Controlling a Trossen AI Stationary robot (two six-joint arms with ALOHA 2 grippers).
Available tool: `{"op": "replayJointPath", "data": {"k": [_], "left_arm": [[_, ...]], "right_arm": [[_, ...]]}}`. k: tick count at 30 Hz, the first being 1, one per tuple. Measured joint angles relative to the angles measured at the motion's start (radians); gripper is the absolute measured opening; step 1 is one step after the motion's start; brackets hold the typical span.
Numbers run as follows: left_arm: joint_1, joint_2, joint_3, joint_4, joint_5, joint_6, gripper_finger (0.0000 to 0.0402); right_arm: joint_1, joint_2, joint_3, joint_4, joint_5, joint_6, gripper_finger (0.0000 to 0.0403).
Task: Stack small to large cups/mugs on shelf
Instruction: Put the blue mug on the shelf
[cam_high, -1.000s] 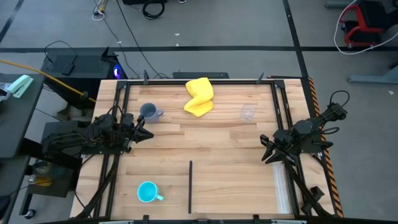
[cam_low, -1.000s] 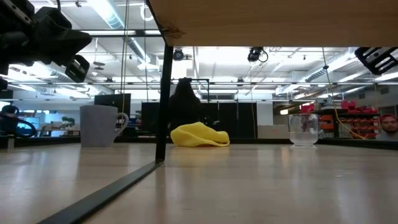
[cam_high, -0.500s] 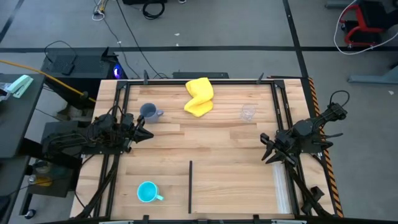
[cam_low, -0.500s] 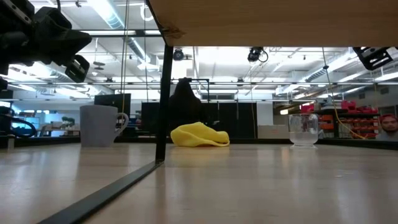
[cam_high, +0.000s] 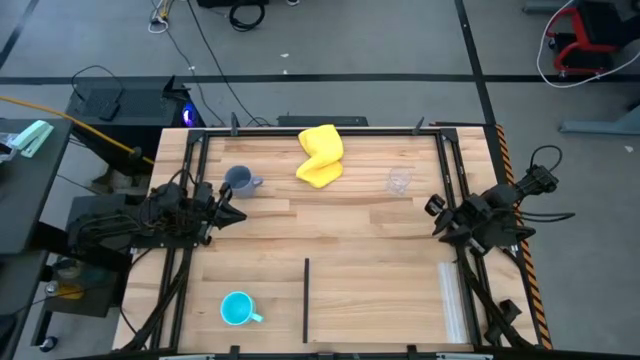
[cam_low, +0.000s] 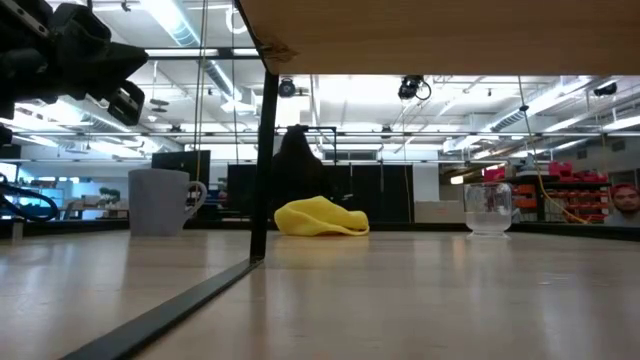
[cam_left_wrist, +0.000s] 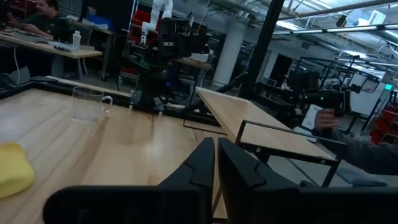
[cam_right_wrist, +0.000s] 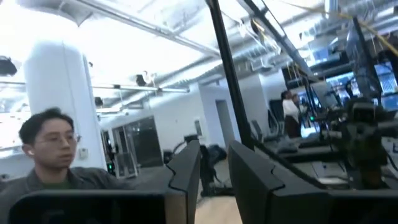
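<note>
The grey-blue mug (cam_high: 238, 180) (cam_low: 158, 201) stands upright near the table's far left. The turquoise mug (cam_high: 237, 309) stands at the near left. The clear cup (cam_high: 399, 181) (cam_low: 488, 210) (cam_left_wrist: 91, 103) stands at the far right. My left gripper (cam_high: 235, 213) (cam_left_wrist: 216, 165) (cam_low: 125, 100) hovers shut above the table, just on the near side of the grey-blue mug. My right gripper (cam_high: 437, 209) (cam_right_wrist: 213, 174) hangs open in the air near the right edge, on the near-right side of the clear cup. Its wrist view shows only the room.
A crumpled yellow cloth (cam_high: 320, 155) (cam_low: 320, 217) lies at the far middle. The wooden shelf board (cam_low: 440, 35) (cam_left_wrist: 261, 121) stands on a dark post (cam_low: 265, 150), with a dark bar (cam_high: 306, 298) on the table. A clear strip (cam_high: 454, 300) lies at the near right. People sit beyond the table.
My right gripper has risen and swung toward the table's far edge, tipping upward. It has left the top right corner of the low view. The mugs, cup and cloth have stayed put.
</note>
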Motion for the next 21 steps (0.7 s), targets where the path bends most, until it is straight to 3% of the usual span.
{"op": "replayJointPath", "data": {"k": [18, 21], "left_arm": [[0.000, 0.000, 0.000, -0.001, 0.000, -0.042, 0.0021], [0.000, 0.000, 0.000, 0.000, 0.000, -0.041, 0.0024]], "right_arm": [[0.000, 0.001, 0.000, 0.020, 0.002, -0.016, 0.0091], [0.000, 0.002, 0.000, 0.024, 0.057, -0.059, 0.0091]]}}
